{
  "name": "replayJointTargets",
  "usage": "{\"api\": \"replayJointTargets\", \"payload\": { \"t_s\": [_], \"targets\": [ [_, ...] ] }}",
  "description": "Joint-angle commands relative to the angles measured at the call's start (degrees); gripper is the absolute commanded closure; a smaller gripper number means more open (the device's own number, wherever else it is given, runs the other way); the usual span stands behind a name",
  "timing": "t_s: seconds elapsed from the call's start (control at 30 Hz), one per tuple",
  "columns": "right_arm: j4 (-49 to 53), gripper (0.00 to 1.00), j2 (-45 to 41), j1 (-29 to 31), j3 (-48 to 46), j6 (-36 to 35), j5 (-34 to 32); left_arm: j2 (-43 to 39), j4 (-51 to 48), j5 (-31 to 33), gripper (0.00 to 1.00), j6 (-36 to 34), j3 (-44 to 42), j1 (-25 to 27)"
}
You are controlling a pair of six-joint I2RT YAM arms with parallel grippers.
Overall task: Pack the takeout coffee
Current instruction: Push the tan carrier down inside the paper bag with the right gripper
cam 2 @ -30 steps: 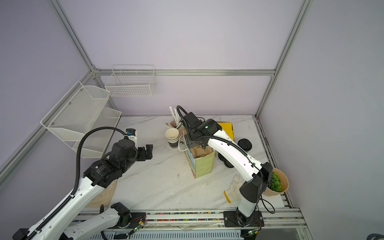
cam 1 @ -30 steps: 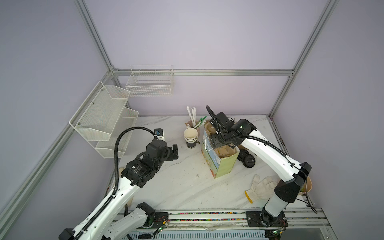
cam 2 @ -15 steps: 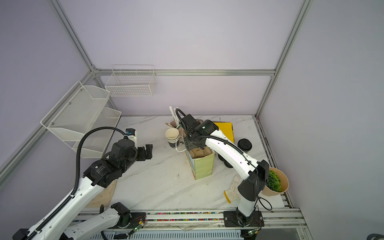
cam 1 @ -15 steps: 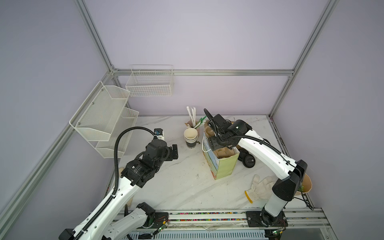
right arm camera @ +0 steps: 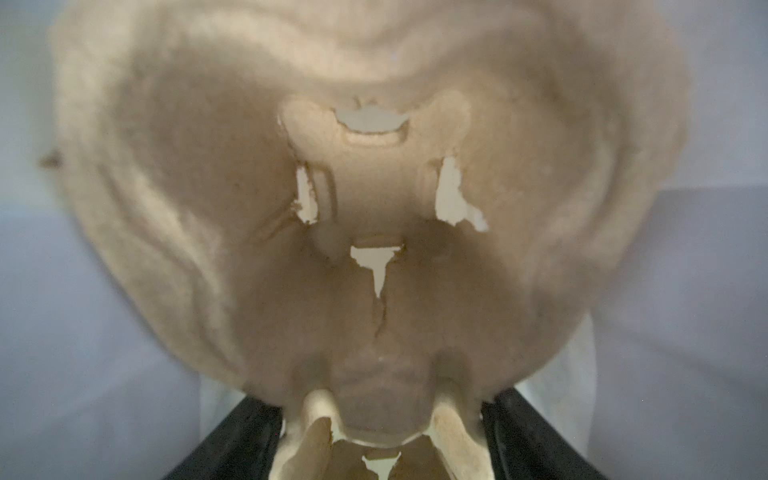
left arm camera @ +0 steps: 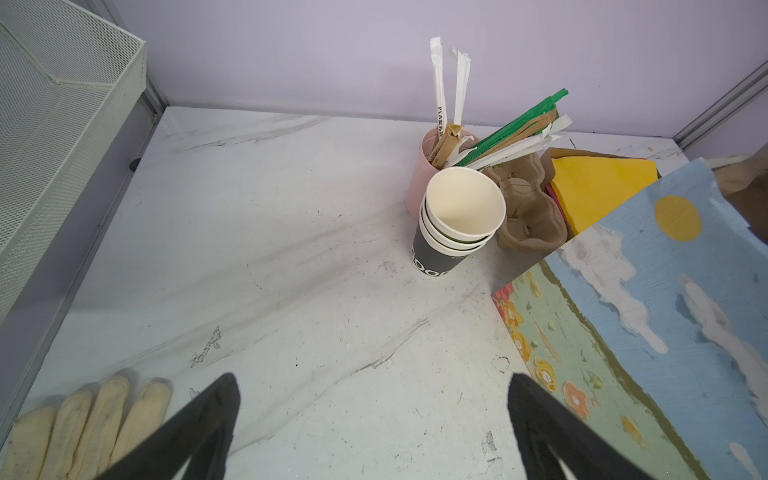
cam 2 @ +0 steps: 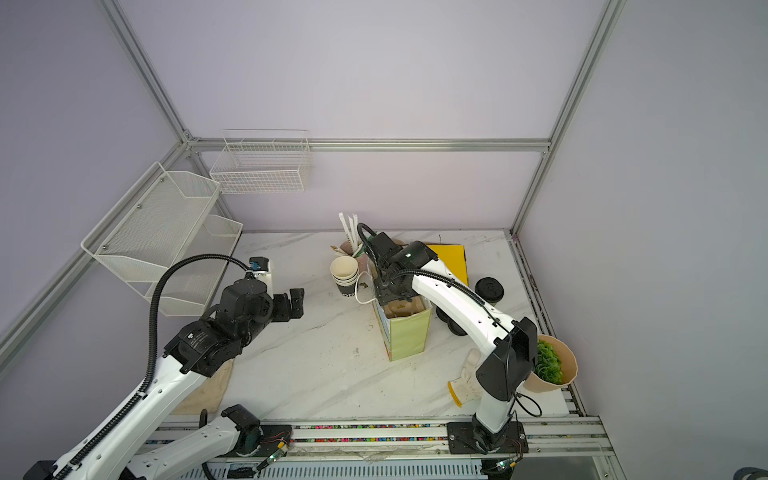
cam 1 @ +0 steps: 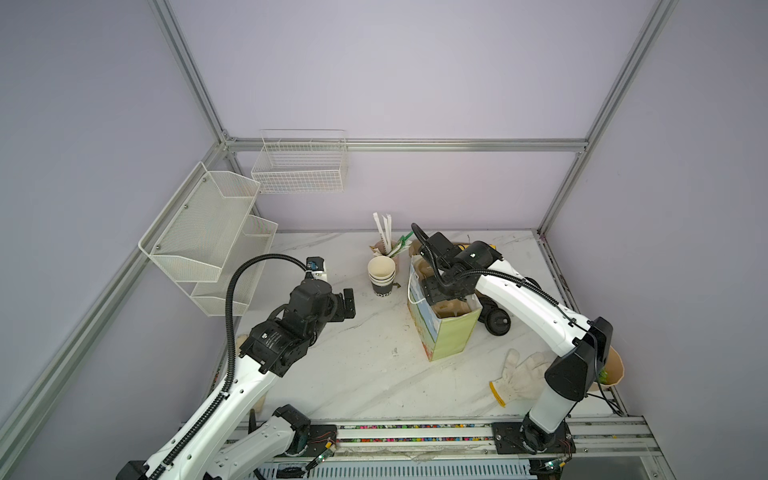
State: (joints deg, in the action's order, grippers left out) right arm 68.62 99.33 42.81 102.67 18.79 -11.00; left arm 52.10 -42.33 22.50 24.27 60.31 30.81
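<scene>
1. takeout coffee: not identifiable in any view. Nothing dark green shows in the bag's mouth, so it is judged not yet packed. Dark round pieces [cam 1: 495, 322] lie on the table [cam 1: 365, 374] between the bag and the right edge, partly under the right arm [cam 1: 519, 299]. Whether one is the cup on its side or all are lids cannot be told.

2. pulp cup carrier [right arm camera: 374, 208]: clamped by one end between the fingers [right arm camera: 528, 444] of the right gripper [right arm camera: 380, 409], whose jaws stand fairly wide around it. It hangs in the bag's mouth, and the socket in view is empty. Probably it goes in first to give the cup an upright seat.

3. paper bag [cam 1: 451, 336]: printed, upright and open-topped, right of the table's middle and nearer the back edge. Standing upright, it can be loaded from above.

4. left gripper [cam 1: 345, 304]: fingers [left arm camera: 203, 428] wide apart and empty. It hovers over the table's left half, well apart from the bag and facing it, seemingly on standby.

5. Stock along the back edge, behind the bag: nested cups [left arm camera: 459, 216], pink cup of straws [left arm camera: 419, 166], spare carriers [left arm camera: 521, 208] and yellow sheets [left arm camera: 598, 187], all within either arm's reach.

6. Incidentals: a glove [cam 1: 521, 376] near the front edge, a second glove [left arm camera: 83, 419] by the left edge, a potted plant [cam 2: 550, 365] at the front right corner, and wire shelves [cam 1: 199, 232] on the left wall. None appears to serve the packing.
</scene>
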Motion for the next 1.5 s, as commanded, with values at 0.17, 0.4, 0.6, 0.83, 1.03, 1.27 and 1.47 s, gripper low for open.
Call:
{"api": "replayJointTargets", "payload": {
  "t_s": [0.17, 0.4, 0.6, 0.83, 1.03, 1.27, 1.47],
  "targets": [
    [0.7, 0.24, -1.0, -1.1, -2.9, -0.5, 1.7, -1.3, 0.8, -0.4, 0.0, -1.2, 1.0, -0.3],
    [-0.6, 0.24, -0.6, -1.4, -5.5, -1.1, 2.5, -1.2, 0.7, -0.4, 0.0, -1.2, 1.0, -0.2],
    [-2.1, 0.24, -1.3, -2.0, -7.8, -1.5, 4.3, -1.0, 0.6, -0.3, 0.0, -1.2, 1.0, -0.3],
    [-4.2, 0.24, -1.9, -2.6, -11.2, -1.7, 5.9, -0.7, 0.5, -0.2, 0.0, -1.3, 1.0, -0.3],
    [-6.3, 0.24, -2.2, -3.1, -14.4, -2.0, 7.5, -0.3, 0.5, -0.1, 0.0, -1.3, 1.1, -0.4],
    [-8.8, 0.24, -2.4, -3.5, -17.8, -2.4, 8.5, 0.1, 0.5, -0.2, 0.0, -1.3, 1.1, -0.4],
    [-10.9, 0.24, -2.7, -3.9, -20.6, -2.5, 9.3, 0.2, 0.3, -0.1, 0.0, -1.3, 1.1, -0.5]
  ]
}}
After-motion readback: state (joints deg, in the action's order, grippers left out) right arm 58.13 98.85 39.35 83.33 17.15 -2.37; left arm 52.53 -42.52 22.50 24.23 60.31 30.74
